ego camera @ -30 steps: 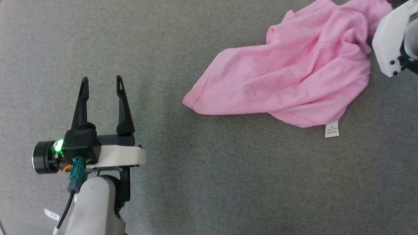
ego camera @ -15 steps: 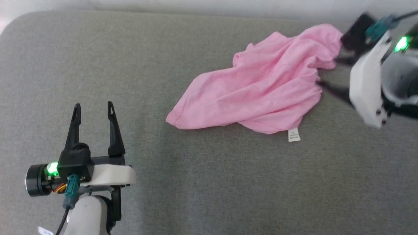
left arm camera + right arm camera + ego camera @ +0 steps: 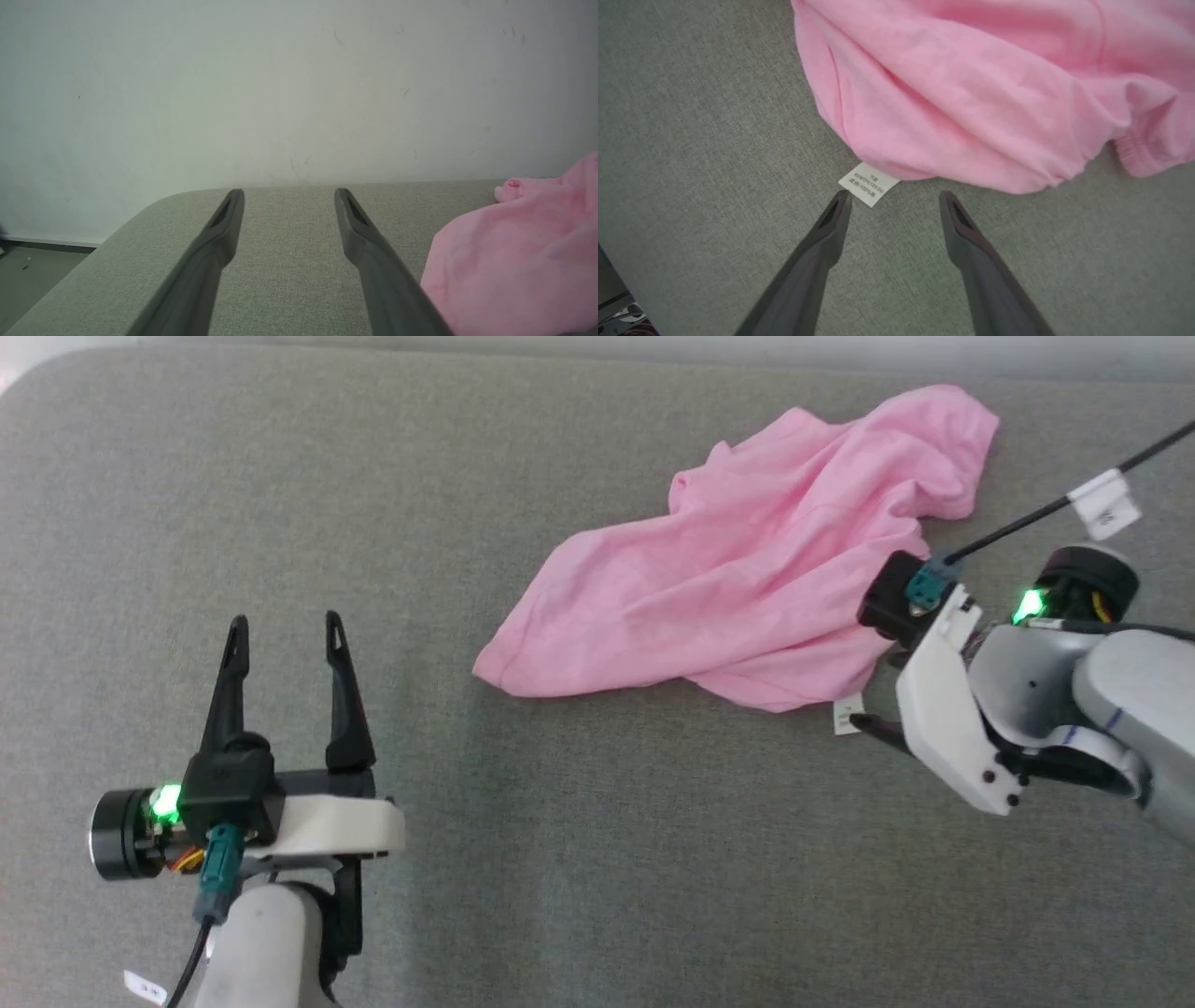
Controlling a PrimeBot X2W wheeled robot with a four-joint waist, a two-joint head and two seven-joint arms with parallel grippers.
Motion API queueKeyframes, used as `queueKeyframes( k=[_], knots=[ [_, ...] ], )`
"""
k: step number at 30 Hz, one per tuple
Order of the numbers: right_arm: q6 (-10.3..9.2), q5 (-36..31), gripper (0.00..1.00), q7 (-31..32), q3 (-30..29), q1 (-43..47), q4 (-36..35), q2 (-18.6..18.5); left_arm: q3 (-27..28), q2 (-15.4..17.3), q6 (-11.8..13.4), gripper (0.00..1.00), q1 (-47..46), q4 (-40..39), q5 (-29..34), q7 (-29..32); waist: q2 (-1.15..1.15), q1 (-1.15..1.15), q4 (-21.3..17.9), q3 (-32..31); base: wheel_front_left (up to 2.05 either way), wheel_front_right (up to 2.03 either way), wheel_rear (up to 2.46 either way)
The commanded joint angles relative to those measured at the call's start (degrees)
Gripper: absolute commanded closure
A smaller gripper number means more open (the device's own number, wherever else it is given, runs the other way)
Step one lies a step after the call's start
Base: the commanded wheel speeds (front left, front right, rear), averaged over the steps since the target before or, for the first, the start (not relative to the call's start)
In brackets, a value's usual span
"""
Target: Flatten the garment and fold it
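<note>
Right pincer [image 3: 894, 198] has swung from the garment's [image 3: 747, 579] far side to its label [image 3: 868, 183], gaping and empty; left pincer [image 3: 280, 621] likewise, well apart. Garment lies crumpled on the bench [image 3: 579, 859].

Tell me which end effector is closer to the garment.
The right end effector, open beside the garment's white label; the left end effector is well away from it.

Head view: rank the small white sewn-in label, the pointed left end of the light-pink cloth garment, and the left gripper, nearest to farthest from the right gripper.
1. small white sewn-in label: at the right gripper's fingertip, on the right.
2. pointed left end of the light-pink cloth garment: mid-picture.
3. left gripper: far lower left.
</note>
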Motion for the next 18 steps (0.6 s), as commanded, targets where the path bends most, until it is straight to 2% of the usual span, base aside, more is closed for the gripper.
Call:
queueKeyframes(
  k=[1,7,11,12,13,18],
  knots=[
    [-0.05,0.0,0.0,-0.3,0.09,1.1,1.09,1.13,-0.3,-0.34,-0.05,0.0,-1.06,-0.18,0.71,-0.27,0.0,0.0,1.32,1.9,0.0,0.0,0.0],
    [-0.05,-7.17,0.0,1.52,0.1,4.66,5.11,4.71,-0.84,-0.9,0.23,0.0,-2.59,-0.1,0.71,-0.27,0.0,0.0,2.7,4.29,0.0,0.0,0.0],
    [-0.05,-8.77,0.0,0.92,0.1,6.66,7.27,5.41,-1.06,-1.18,0.48,0.0,-2.91,0.03,0.72,-0.27,0.0,0.0,2.99,4.99,0.0,0.0,0.0],
    [-0.05,-9.12,0.29,0.85,0.1,6.95,7.48,5.38,-1.06,-1.21,0.55,0.0,-2.91,0.09,0.76,-0.27,0.0,0.0,2.92,5.05,0.0,0.0,0.0],
    [-0.05,-9.51,1.0,0.06,0.11,6.95,7.53,5.34,-0.99,-1.2,0.64,0.0,-2.88,0.18,0.79,-0.27,0.0,0.0,2.75,5.01,0.0,0.0,0.0],
    [-0.05,-11.29,1.0,-4.09,0.11,6.42,5.52,4.14,-0.7,-0.99,0.88,0.0,-1.99,0.82,0.85,-0.27,0.0,0.0,1.23,2.89,0.0,0.0,0.0]
  ],
)
